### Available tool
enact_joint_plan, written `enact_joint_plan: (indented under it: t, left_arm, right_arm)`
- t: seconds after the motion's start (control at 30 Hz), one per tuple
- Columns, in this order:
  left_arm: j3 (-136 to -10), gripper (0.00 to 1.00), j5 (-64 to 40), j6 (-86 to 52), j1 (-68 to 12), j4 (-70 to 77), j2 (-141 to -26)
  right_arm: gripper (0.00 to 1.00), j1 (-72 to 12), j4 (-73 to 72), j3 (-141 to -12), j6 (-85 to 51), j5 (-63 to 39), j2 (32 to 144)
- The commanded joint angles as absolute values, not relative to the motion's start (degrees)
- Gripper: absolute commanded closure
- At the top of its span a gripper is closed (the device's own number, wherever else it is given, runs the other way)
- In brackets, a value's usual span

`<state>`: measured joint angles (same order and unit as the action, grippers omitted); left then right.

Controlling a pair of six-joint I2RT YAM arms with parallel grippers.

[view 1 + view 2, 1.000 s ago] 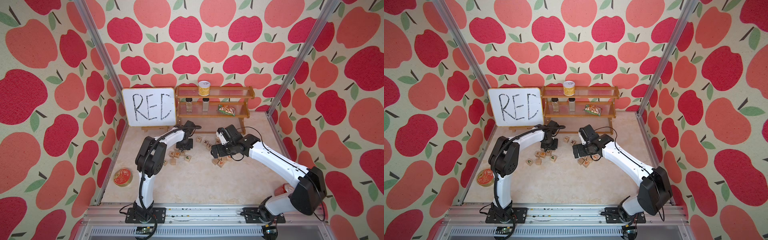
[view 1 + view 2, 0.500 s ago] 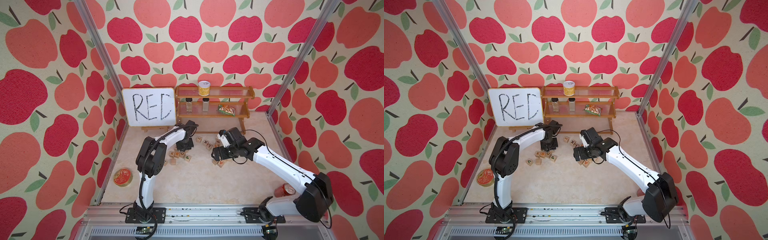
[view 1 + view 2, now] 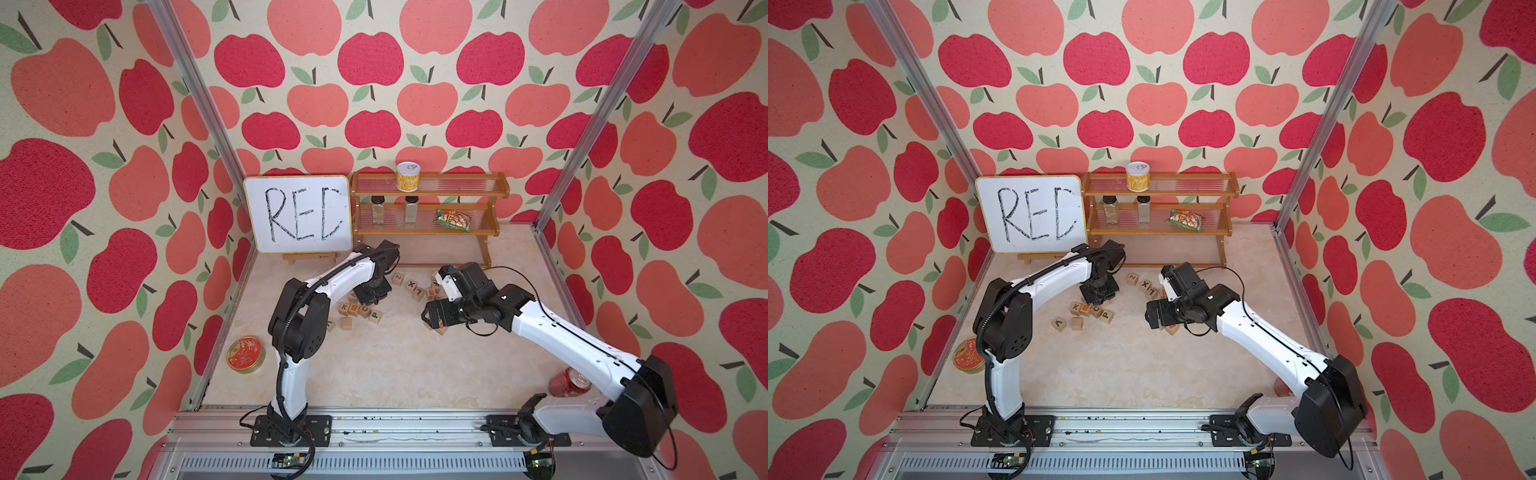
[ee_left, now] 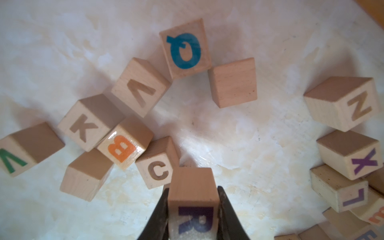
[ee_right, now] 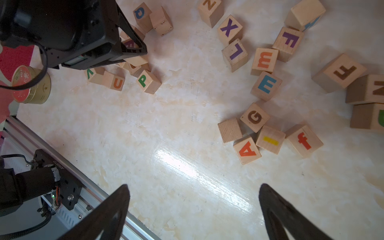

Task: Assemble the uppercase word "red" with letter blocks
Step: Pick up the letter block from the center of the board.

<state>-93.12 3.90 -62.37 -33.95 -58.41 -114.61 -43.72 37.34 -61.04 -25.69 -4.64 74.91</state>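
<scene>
**A:** What is the left gripper (image 4: 193,190) doing?

**B:** It is clamping the R block (image 4: 195,218), with its jaws pressing on two opposite sides and the purple letter facing the wrist camera. It is holding the block over the left cluster, just beside the C block (image 4: 158,170).

**A:** Is it sitting anywhere different from a second ago?

**B:** Hardly. In both top views it is hanging at the same spot in front of the shelf's left end.

**A:** And the right gripper (image 5: 193,187)?

**B:** Its jaws are standing wide apart and gripping nothing, over a bare patch of the table (image 5: 166,124). This is the arm that is changing. The gripper is sitting a little nearer the front rail than a second ago. The arm's rear joint is swinging out and down, so the red can (image 3: 569,381), half hidden earlier, is showing in a top view.

**A:** Where are the other letters lying?

**B:** The E block (image 5: 266,85) is lying flat on the table in the right cluster, with its blue-green letter facing up, just beside the G block (image 5: 254,117). It is lying well apart from the R block, and a block with an orange letter is touching it.

**A:** And the D?

**B:** A green letter is showing on the edge block (image 5: 372,116), but the frame is cutting it off, so I cannot tell.
</scene>
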Motion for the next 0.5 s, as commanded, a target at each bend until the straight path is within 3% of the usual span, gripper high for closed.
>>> enact_joint_plan:
  t: [0.0, 0.47]
  left_arm:
    - [-94.0, 0.85, 7.3, -71.3, -34.9, -64.0, -111.6]
    - [-82.7, 0.85, 10.0, -92.3, -38.9, -63.0, -100.5]
  right_arm:
    - [0.01, -45.2, 36.6, -59.9, -27.6, -4.8, 73.1]
    - [0.01, -50.6, 32.6, -54.7, -32.3, -2.8, 68.4]
